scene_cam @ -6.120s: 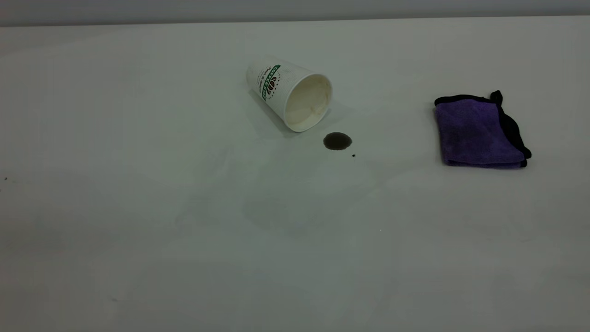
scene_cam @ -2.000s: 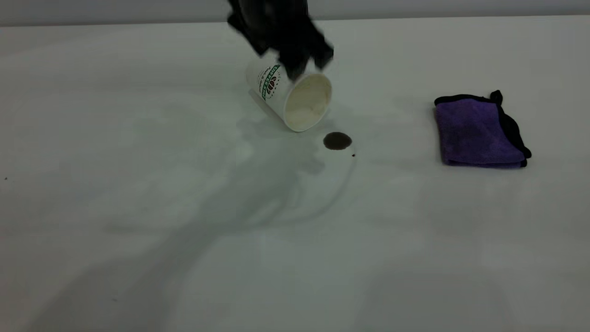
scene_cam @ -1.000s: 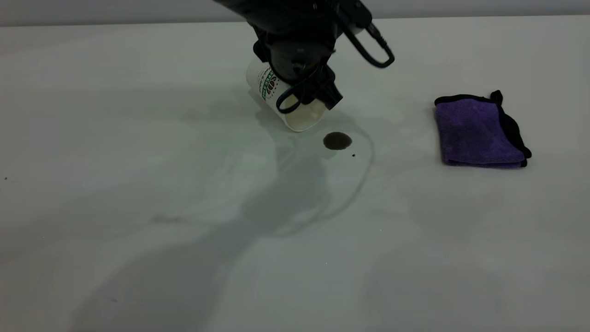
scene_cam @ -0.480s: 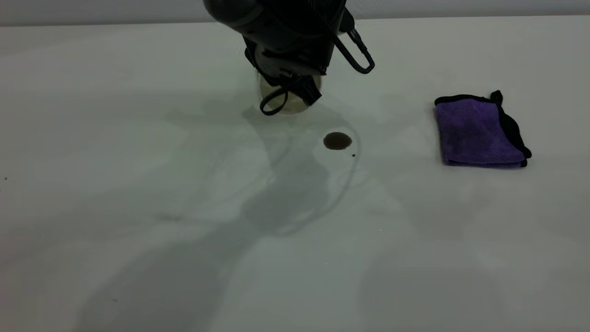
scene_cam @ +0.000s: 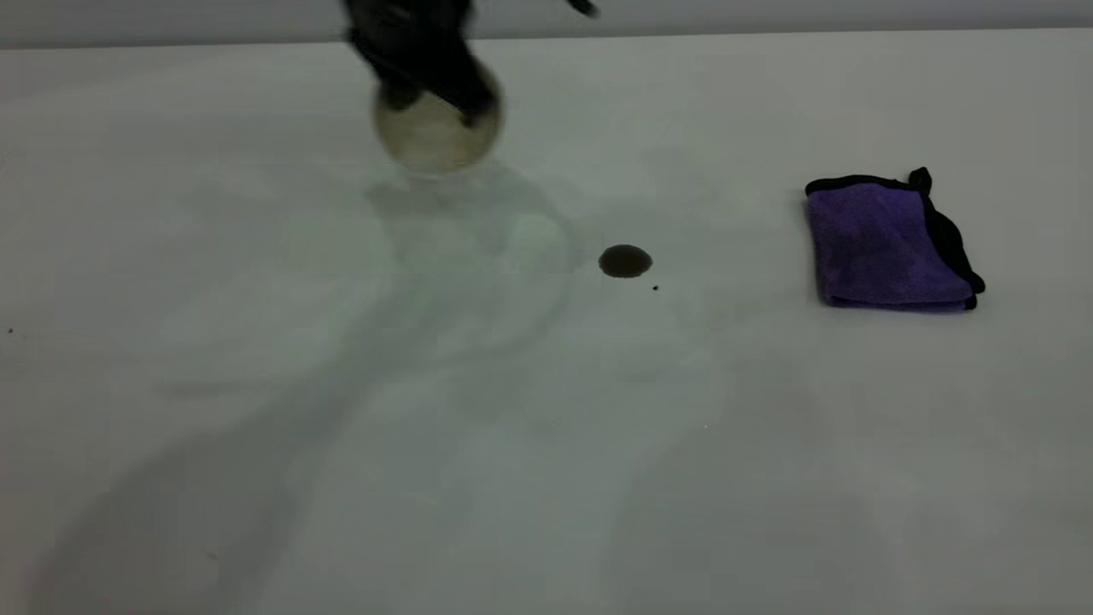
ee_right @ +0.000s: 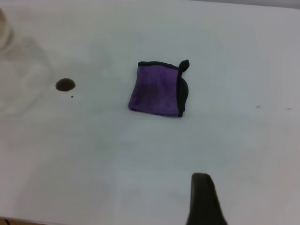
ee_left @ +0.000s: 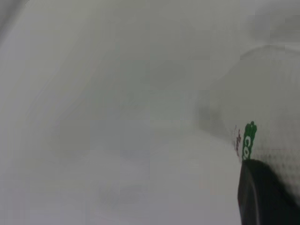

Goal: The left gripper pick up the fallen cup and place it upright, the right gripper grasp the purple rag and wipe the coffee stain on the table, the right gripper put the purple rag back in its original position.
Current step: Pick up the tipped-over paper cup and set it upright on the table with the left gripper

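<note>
My left gripper [scene_cam: 429,96] is shut on the fallen cup [scene_cam: 435,137] and holds it off the table [scene_cam: 546,478] at the far left of centre, its cream mouth turned towards the exterior camera. In the left wrist view a black finger [ee_left: 262,197] presses on the cup's ribbed white wall [ee_left: 267,103] by the green band. The coffee stain [scene_cam: 625,260] lies alone to the cup's right. The purple rag [scene_cam: 888,246] lies folded at the right. The right wrist view shows the rag [ee_right: 157,89], the stain [ee_right: 65,84] and part of my right gripper [ee_right: 204,201], well back from the rag.
A tiny black speck [scene_cam: 655,288] sits just right of the stain. The cup and arm cast a soft shadow [scene_cam: 461,222] on the table. The table's far edge meets a grey wall [scene_cam: 768,13].
My left gripper closed on the lying cup, lifted it off the table and carried it left and away from the stain. Rag and stain have not moved.
</note>
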